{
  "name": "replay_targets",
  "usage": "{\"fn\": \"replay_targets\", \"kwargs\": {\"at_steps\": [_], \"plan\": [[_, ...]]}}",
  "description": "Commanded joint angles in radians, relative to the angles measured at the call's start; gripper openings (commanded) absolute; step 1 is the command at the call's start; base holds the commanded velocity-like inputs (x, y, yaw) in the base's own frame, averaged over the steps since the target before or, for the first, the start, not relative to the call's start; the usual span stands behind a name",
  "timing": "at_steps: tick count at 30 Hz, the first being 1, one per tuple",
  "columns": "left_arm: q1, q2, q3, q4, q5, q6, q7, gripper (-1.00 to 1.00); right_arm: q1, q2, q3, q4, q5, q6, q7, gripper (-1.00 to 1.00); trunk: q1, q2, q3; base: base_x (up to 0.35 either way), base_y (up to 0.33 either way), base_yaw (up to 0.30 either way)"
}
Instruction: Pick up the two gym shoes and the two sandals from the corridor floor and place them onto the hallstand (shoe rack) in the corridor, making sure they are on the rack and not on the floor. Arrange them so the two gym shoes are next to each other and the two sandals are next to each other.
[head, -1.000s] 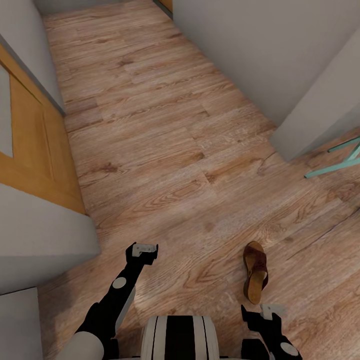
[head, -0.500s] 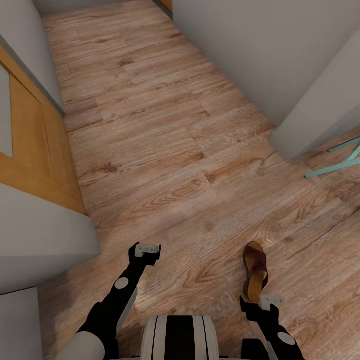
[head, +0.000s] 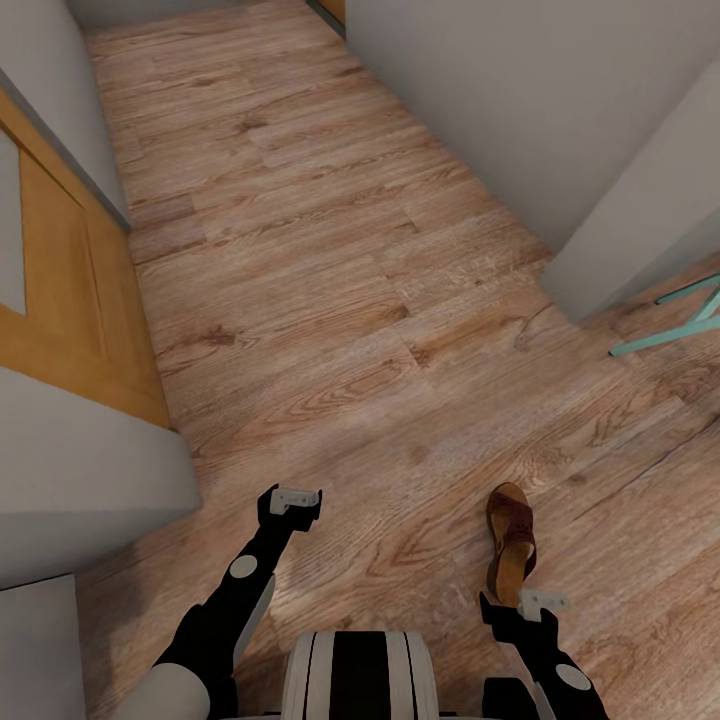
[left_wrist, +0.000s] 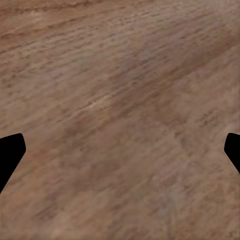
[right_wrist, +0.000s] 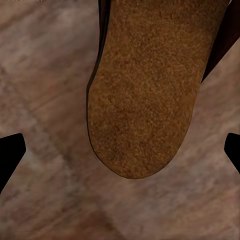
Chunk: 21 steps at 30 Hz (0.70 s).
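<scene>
Right hand (head: 543, 602), fingers spread open, has edged forward over the heel of the dark reddish-brown leather strap sandal (head: 511, 542) on the wood-plank corridor floor (head: 330, 300), poised to grasp it.

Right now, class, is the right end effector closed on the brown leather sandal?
No: the right end effector hangs open above the brown leather sandal, fingers apart, touching nothing.

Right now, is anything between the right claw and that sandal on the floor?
Nothing visible. The right claw hangs open just above the heel end of the sandal, which lies alone on the bare corridor floor.
</scene>
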<state>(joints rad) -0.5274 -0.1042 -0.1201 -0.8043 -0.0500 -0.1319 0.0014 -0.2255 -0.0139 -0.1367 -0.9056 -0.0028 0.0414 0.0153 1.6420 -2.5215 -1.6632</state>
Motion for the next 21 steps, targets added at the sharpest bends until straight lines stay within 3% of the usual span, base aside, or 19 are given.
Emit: {"fn": "replay_targets", "kwargs": {"at_steps": [1, 21], "plan": [[0.000, 0.000, 0.000, 0.000, -0.005, -0.003, 0.000, 1.00, 0.000, 0.000, -0.001, -0.002, 0.000, 0.004, 0.002, 1.00, 0.000, 0.000, 0.000, 0.000, 0.000, 0.000], [0.000, 0.000, 0.000, 0.000, -0.005, -0.003, 0.000, 1.00, 0.000, -0.003, -0.019, -0.005, 0.000, 0.005, 0.000, 1.00, 0.001, -0.001, -0.017, 0.000, 0.000, 0.000]]}}
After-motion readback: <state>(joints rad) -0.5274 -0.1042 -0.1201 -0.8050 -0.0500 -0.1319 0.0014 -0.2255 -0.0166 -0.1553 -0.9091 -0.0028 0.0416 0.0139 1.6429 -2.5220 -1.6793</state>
